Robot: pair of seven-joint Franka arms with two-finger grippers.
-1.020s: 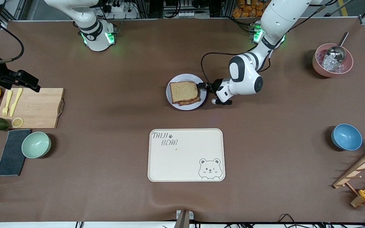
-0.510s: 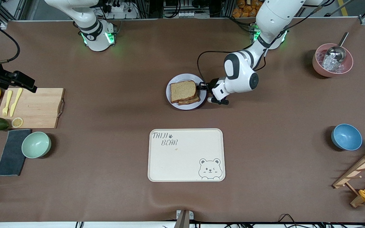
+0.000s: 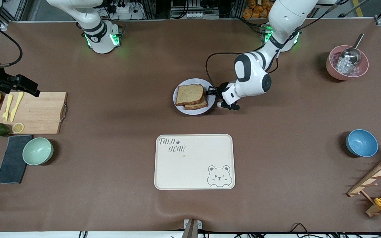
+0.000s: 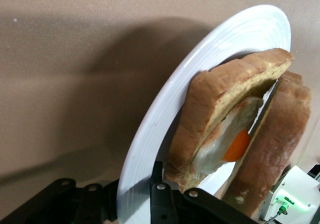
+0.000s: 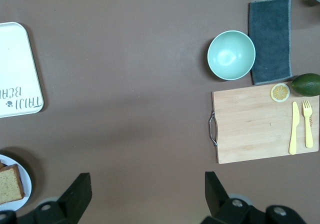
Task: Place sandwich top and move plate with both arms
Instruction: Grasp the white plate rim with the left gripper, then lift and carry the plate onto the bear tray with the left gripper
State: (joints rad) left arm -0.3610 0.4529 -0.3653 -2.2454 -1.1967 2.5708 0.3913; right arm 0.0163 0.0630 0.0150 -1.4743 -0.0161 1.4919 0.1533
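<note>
The pale plate [image 3: 181, 106] sits mid-table with the sandwich on it. The tan sandwich top [image 3: 190, 94] lies on the egg toast, slightly askew. My left gripper [image 3: 211, 90] is shut on the plate's rim at the edge toward the left arm's end. In the left wrist view the rim [image 4: 165, 114] sits between my fingers [image 4: 158, 184], with the egg [image 4: 231, 143] between the slices and the sandwich top [image 4: 282, 129] over it. My right gripper [image 3: 27, 86] waits open and empty, high over the cutting board end; its wrist view [image 5: 147, 180] shows the plate [image 5: 26, 183] at one corner.
The cream bear tray [image 3: 194, 161] lies nearer the front camera than the plate. A cutting board [image 3: 35, 112] with yellow cutlery, a green bowl [image 3: 37, 151] and a grey cloth are at the right arm's end. A pink ice bowl [image 3: 347, 62] and a blue bowl [image 3: 361, 142] are at the left arm's end.
My left gripper has moved in onto the plate's rim and closed. The plate and sandwich have shifted slightly toward the right arm's end. The right arm has barely moved.
</note>
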